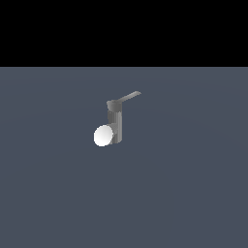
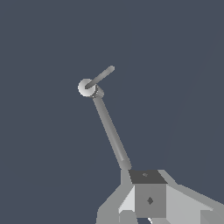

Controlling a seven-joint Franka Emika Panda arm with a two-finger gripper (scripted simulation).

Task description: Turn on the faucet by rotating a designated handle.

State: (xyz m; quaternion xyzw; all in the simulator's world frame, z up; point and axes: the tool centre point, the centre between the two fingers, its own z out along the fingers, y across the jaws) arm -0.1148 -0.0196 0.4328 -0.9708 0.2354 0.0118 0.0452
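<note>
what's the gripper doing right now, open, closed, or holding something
Gripper: only partly in the wrist view and absent from the exterior view; cannot be told whether its jaws are open or closed. Nothing visibly held; the handle is untouched.

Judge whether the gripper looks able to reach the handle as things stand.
Probably yes: nothing stands near the faucet or its handle in the exterior view, though the gripper shows only in the wrist view.
</note>
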